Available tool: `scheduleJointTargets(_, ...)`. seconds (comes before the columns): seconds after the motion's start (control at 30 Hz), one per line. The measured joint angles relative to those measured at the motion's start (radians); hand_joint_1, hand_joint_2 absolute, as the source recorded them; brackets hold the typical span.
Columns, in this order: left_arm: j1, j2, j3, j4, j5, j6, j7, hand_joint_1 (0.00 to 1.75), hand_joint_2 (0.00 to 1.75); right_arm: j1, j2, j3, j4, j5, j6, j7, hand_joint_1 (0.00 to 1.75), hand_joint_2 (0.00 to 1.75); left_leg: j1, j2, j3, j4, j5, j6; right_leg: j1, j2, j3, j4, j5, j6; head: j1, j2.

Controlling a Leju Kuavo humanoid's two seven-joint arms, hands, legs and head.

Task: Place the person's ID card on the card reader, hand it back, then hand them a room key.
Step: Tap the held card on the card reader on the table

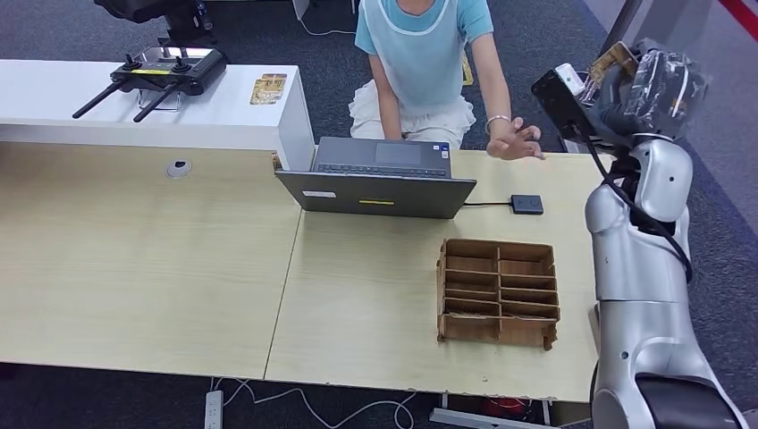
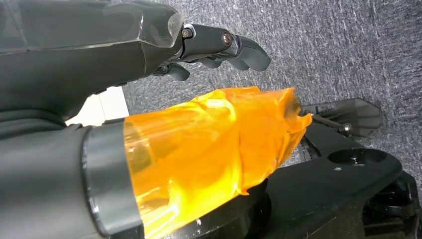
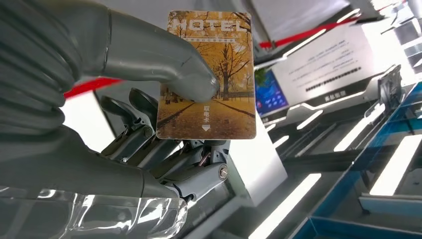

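the right hand [image 3: 149,144], raised above the bench's [image 1: 375,295] right end, pinches the hotel room key [image 3: 206,74] between thumb and fingers, long axis upright. the person's open hand [image 1: 514,141] waits just beyond, leftward. the left hand [image 2: 219,47] hangs, fingers curled, empty.

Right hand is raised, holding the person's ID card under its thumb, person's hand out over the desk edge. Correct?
Not quite. The card under the right hand's thumb is printed HOTEL with an autumn tree scene, so it is the room key, not the ID card; the right wrist view shows it. The rest holds: the hand is raised, and the person's hand is out over the desk edge.
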Motion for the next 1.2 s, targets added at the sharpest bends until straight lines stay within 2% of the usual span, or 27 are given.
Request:
scheduleJointTargets(0.2,0.002,0.000,0.000,0.000,0.003,0.000,0.011,0.00,0.00,0.006,0.014,-0.077,-0.031,-0.205,0.081,-0.047,1.75,1.75,0.000,0.000,0.000,0.000,0.000,0.000,0.000,0.000,0.000,0.000,0.000,0.000,0.000,0.000)
scheduleJointTargets(0.57,0.003,0.000,0.000,0.000,0.004,0.000,0.012,0.00,0.00,0.009,0.016,-0.125,-0.042,-0.242,0.103,-0.051,1.75,1.75,0.000,0.000,0.000,0.000,0.000,0.000,0.000,0.000,0.000,0.000,0.000,0.000,0.000,0.000)
scheduleJointTargets(0.73,0.003,0.000,0.000,0.000,0.010,0.000,0.011,0.00,0.00,-0.001,0.013,-0.172,-0.014,-0.436,0.197,-0.046,1.75,1.75,0.000,0.000,0.000,0.000,0.000,0.000,0.000,0.000,0.000,0.000,0.000,0.000,0.000,0.000)
scheduleJointTargets(1.0,0.003,0.003,0.002,0.000,0.035,0.001,0.009,0.00,0.00,-0.025,-0.037,-0.285,0.111,-0.686,0.312,-0.096,1.75,1.75,0.000,0.000,0.000,0.001,0.000,0.000,0.000,0.000,0.000,-0.001,0.000,0.000,0.000,0.000)
scheduleJointTargets(1.2,0.003,0.007,0.003,0.000,0.035,0.004,0.014,0.00,0.00,0.022,-0.096,-0.347,0.196,-0.850,0.394,-0.146,1.75,1.75,0.000,-0.002,0.000,0.001,0.000,0.000,0.000,-0.002,0.000,-0.001,0.000,0.000,0.000,0.000)
